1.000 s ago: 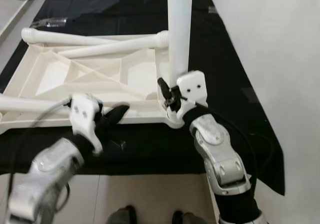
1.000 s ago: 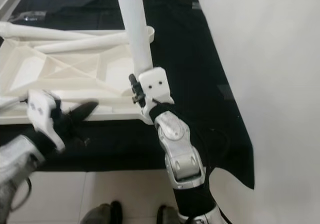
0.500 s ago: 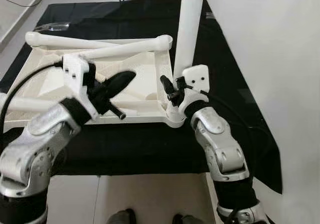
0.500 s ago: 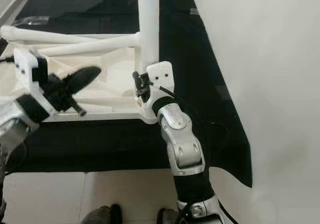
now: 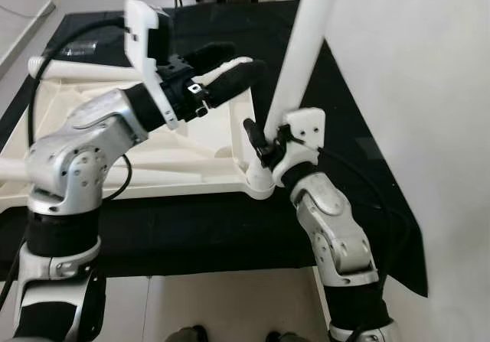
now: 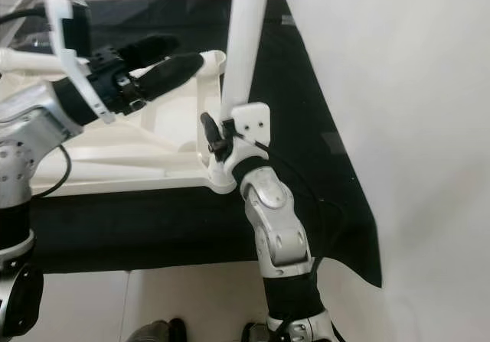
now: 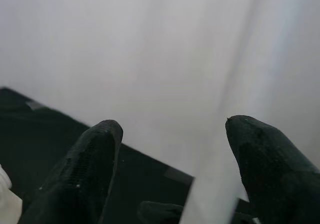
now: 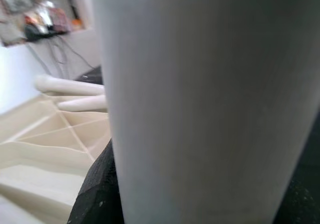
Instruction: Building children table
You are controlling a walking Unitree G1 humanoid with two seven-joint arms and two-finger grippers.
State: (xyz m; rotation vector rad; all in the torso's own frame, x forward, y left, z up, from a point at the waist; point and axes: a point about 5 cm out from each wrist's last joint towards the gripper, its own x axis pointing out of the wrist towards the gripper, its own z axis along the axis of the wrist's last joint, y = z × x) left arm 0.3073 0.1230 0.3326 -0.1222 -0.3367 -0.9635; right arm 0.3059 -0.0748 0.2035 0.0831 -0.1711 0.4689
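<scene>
Gripping the white leg (image 5: 302, 55) near its bottom, the right gripper (image 5: 264, 139) was shut tight around it. That leg stood tilted in the corner of the upside-down white table top (image 5: 195, 154) on the black cloth (image 5: 191, 227). The left gripper (image 5: 230, 66) hung wide open, holding nothing, near the leg.

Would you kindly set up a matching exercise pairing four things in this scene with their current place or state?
Things:
1. standing leg
2. loose legs
3. left end effector
4. black cloth

States:
A. lying across the upturned tabletop
B. open, raised above the tabletop
C. spread under the parts
D. tilted in the corner socket, gripped by the right end effector

Pairs: 1-D, 2-A, 3-B, 4-C
</scene>
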